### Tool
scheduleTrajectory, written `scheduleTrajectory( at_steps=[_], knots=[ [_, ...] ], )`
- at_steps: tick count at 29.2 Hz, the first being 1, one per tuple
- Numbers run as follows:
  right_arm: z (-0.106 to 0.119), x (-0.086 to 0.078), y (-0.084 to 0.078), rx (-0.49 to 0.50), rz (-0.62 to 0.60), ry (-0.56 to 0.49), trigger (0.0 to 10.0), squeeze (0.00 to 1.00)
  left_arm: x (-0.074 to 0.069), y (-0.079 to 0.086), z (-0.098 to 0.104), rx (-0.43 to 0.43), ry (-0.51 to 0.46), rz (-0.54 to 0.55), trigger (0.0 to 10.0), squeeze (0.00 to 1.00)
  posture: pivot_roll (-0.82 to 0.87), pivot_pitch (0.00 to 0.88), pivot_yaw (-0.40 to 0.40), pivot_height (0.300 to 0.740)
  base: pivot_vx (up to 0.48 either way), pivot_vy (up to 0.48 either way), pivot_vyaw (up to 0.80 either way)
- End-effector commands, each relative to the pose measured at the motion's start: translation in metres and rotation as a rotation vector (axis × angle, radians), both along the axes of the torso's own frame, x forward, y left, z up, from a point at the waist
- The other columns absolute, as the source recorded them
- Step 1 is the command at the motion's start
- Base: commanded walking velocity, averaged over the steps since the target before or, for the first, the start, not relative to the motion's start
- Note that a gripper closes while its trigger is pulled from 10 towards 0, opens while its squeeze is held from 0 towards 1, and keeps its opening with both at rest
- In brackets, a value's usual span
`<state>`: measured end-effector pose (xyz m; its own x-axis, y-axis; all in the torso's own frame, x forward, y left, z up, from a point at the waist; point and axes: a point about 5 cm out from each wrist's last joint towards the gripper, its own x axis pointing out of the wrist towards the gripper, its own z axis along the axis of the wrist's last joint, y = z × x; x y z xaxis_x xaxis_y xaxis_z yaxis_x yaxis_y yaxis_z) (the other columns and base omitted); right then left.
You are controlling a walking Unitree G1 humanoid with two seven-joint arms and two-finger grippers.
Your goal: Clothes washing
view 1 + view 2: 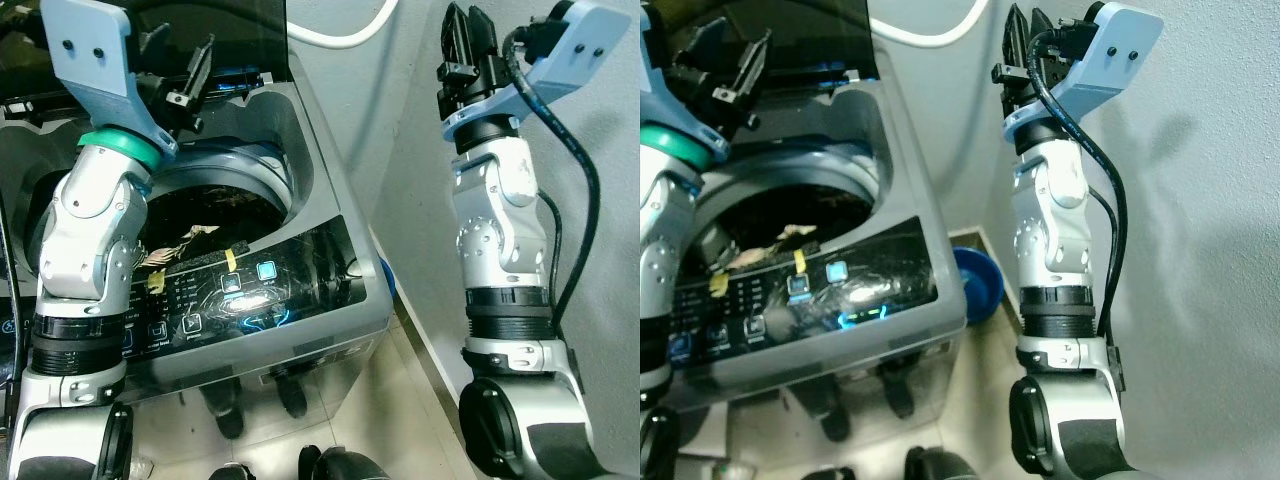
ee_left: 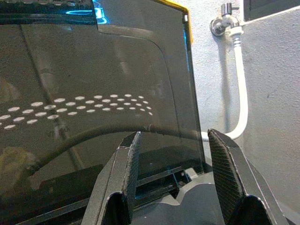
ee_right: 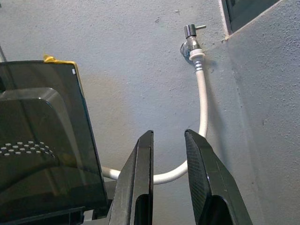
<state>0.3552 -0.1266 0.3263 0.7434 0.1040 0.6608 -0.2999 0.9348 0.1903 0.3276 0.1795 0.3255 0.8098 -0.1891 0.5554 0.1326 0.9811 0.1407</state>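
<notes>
The grey top-load washing machine (image 1: 300, 300) is seen with its dark lid (image 2: 93, 93) raised and clothes (image 1: 200, 215) inside; left gripper (image 1: 188, 72) spread wide, right gripper (image 3: 168, 159) narrowly parted, nothing held.

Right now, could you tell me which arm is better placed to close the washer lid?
Left, probably. The left tool hangs open right at the raised lid, while the right tool is off beside the washing machine, facing the wall.

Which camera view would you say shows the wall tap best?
The right wrist view: the tap shows whole on the wall, with its white hose curving down. The left wrist view catches it in a corner; the eye views show just a hose loop.
</notes>
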Motion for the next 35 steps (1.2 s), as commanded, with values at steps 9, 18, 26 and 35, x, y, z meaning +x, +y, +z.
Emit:
scheduleTrajectory(
  at_steps=[9,18,26,35],
  knots=[
    [0.0000,-0.0023,0.0039,-0.024,0.015,-0.013,10.0,0.00,0.0019,0.0035,-0.0050,-0.020,-0.002,0.038,10.0,0.00,0.06,0.066,-0.007,0.740,0.000,0.000,0.00],
    [-0.0022,-0.0013,0.0058,-0.033,0.019,-0.005,10.0,0.00,0.0039,0.0045,-0.0051,-0.028,-0.011,0.049,10.0,0.00,0.06,0.063,-0.002,0.740,-0.288,0.000,0.00],
    [-0.0030,-0.0009,0.0065,-0.037,0.024,-0.004,10.0,0.00,0.0046,0.0046,-0.0040,-0.022,-0.015,0.050,10.0,0.00,0.06,0.056,0.001,0.740,-0.336,0.000,0.00],
    [-0.0037,-0.0010,0.0065,-0.043,0.029,-0.004,10.0,0.00,0.0061,0.0039,-0.0034,-0.019,-0.019,0.051,10.0,0.00,0.06,0.053,0.002,0.740,-0.329,0.000,0.00]
  ],
)
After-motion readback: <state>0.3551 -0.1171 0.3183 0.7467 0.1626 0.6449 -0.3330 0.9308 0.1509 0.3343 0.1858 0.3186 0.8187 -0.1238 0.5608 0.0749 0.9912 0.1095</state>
